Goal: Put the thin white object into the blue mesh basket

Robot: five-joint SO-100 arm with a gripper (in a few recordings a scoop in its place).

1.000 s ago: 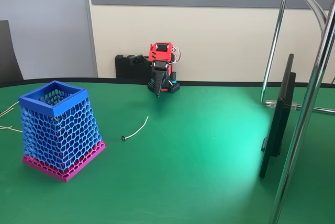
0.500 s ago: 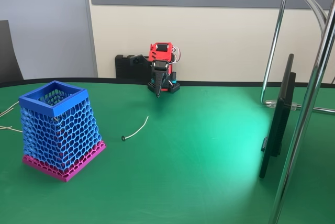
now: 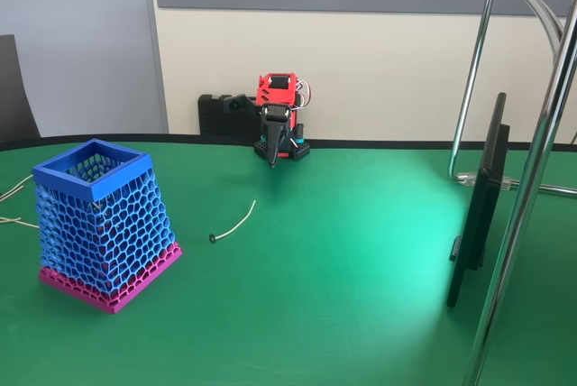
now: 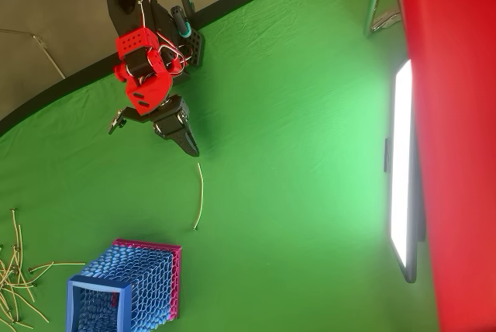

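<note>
At the far edge of the green table [image 3: 361,251], the red-and-black arm [image 3: 276,97] sits folded, gripper [image 3: 273,156] pointing down w/ its tip just over the cloth. Overhead, the gripper [image 4: 188,144] looks drawn to a single dark point, fingers together; nothing seen between them. It's small and dark in both views, but shut. It touches no task thing.

Strip [image 3: 233,224] lies flat on the table, apart from the gripper, between arm and basket. Fixed view: long axis runs diagonally, upper end toward the arm, lower end w/ a tiny dark ring toward the basket [image 3: 101,224]. Overhead, the strip [image 4: 201,196] runs roughly top to bottom w/ a slight bow, top end near the gripper tip but not touching, bottom end pointing toward the basket [image 4: 128,289].

Basket stands upright at left in the fixed view, blue rim up, pink band on the cloth, near the strip but clear of it. Overhead its lower part is cut off by the frame edge. Inside is hard to make out through the mesh.

Pale wires [image 4: 19,270] lie loose at the left edge overhead, partly cut off. A monitor [image 3: 478,206] stands edge-on at right, beside a chrome stand [image 3: 532,179].
</note>
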